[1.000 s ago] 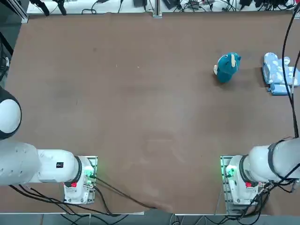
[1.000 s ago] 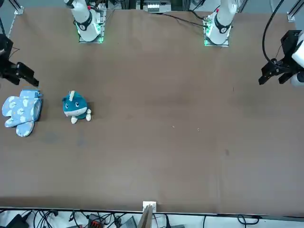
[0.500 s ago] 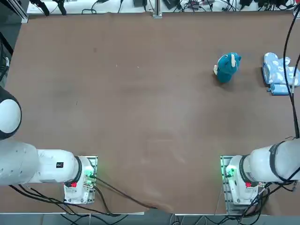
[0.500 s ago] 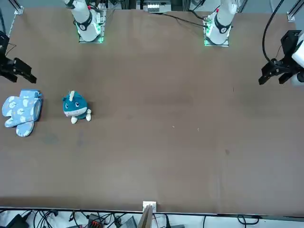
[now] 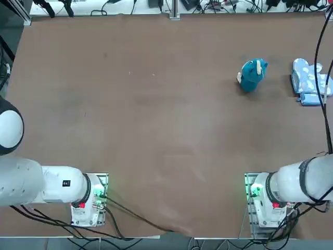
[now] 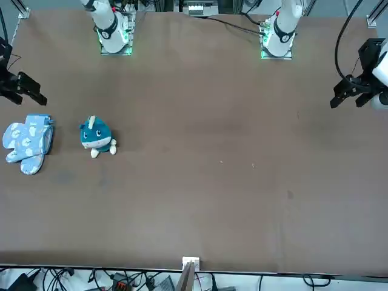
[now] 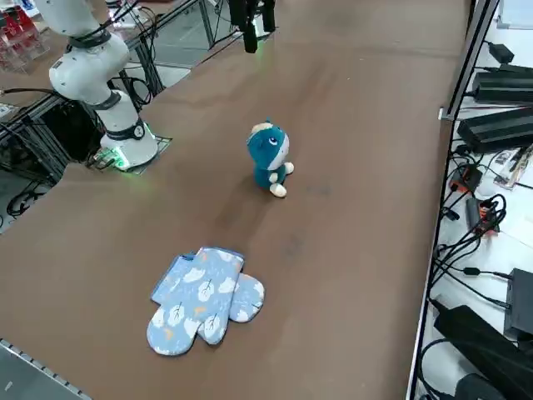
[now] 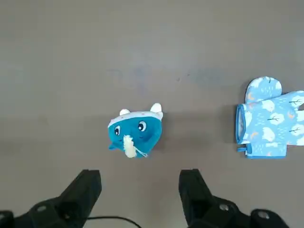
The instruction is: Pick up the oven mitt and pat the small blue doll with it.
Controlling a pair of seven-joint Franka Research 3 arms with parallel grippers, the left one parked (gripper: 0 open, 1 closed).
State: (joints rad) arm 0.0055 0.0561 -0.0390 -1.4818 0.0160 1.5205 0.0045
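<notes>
The right gripper (image 8: 140,183) is released and holds nothing, above the table (image 6: 200,182). The oven mitt (image 7: 196,296) lies near the small blue doll (image 7: 269,158), not touching it. Its cloth may slip out (it seems soft) if the fingers pinch only one thin edge.

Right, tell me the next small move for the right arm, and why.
Probably shift the open right gripper sideways, toward the robot's right, until it hovers over the oven mitt. In the wrist view the blue doll lies nearly in line with the gap between the fingers, while the mitt is well off to one side, flat on the table and ungripped.
</notes>
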